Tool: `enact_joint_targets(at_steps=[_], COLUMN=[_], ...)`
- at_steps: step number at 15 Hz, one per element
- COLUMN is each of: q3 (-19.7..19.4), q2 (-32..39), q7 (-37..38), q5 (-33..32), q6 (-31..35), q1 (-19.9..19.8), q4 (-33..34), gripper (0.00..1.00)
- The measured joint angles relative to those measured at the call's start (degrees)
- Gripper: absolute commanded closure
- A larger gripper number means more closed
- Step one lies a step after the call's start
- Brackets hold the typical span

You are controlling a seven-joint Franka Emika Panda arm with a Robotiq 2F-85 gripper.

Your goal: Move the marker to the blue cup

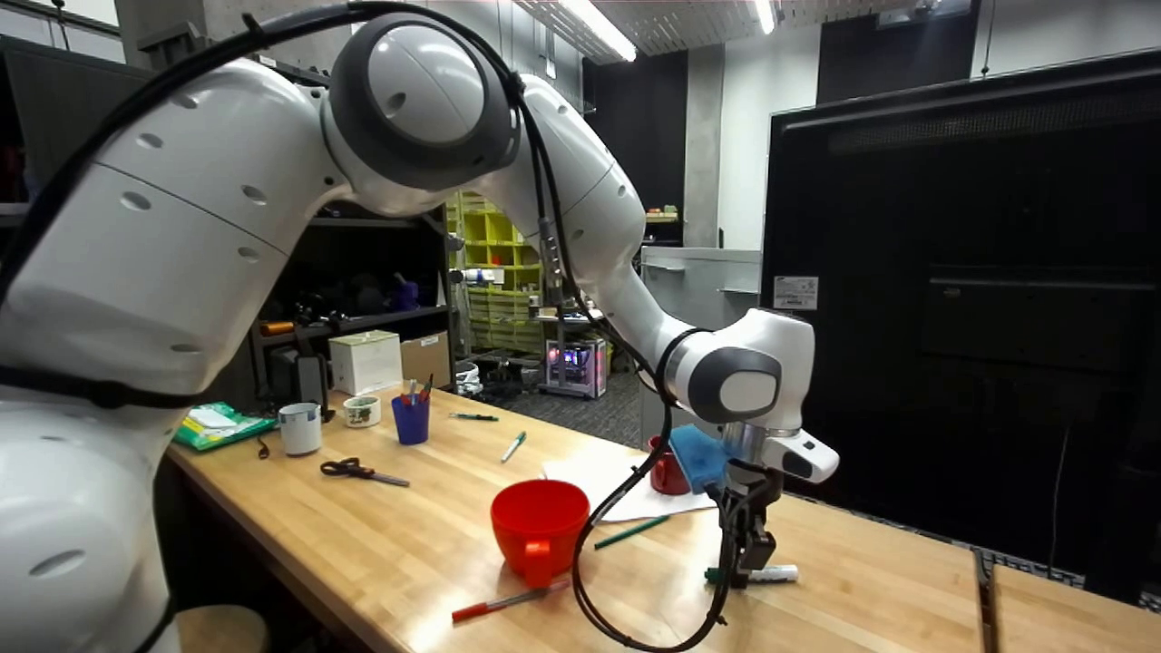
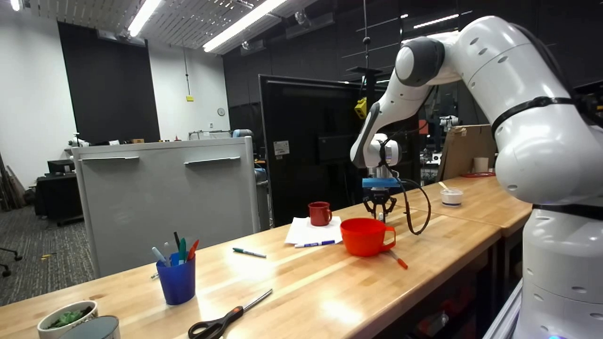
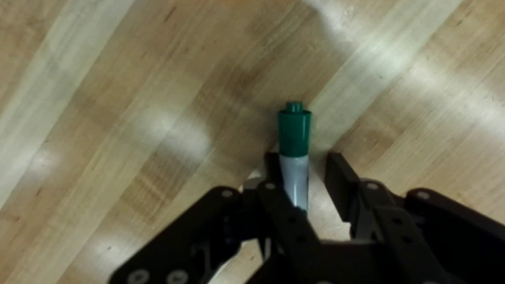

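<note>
The marker (image 1: 773,573) lies flat on the table beneath the gripper, with a whitish body and a green end. In the wrist view the marker (image 3: 294,134) runs up between the two fingers, its lower part hidden by the left finger. My gripper (image 3: 303,167) is partly open around it. The left finger is against or very close to the marker, and a gap shows on the right side. The gripper (image 1: 746,555) is down at table height in both exterior views (image 2: 379,214). The blue cup (image 1: 411,422) stands upright far along the table with several pens in it, also seen in an exterior view (image 2: 177,285).
A bigger red bowl with a handle (image 1: 541,521) stands between the gripper and the blue cup. A dark red cup (image 2: 320,214) stands on white paper (image 2: 301,231). A thin greenish stick (image 1: 632,532), a red stick (image 1: 508,601) and scissors (image 1: 363,472) lie about. A black screen (image 1: 961,317) stands behind.
</note>
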Motion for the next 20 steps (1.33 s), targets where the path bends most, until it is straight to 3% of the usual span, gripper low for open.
enact_joint_targets(at_steps=[1, 2, 11, 20], q3=[0.00, -0.02, -0.59, -0.68], q2=[0.05, 0.08, -1.03, -14.47], q7=[0.00, 0.01, -0.65, -1.49], q5=[0.00, 0.00, -2.37, -13.20], q6=[0.00, -0.02, 1.02, 1.19], q1=[-0.02, -0.04, 0.76, 5.36], q4=[0.14, 0.23, -0.63, -11.11], gripper=[1.00, 0.95, 0.95, 0.95])
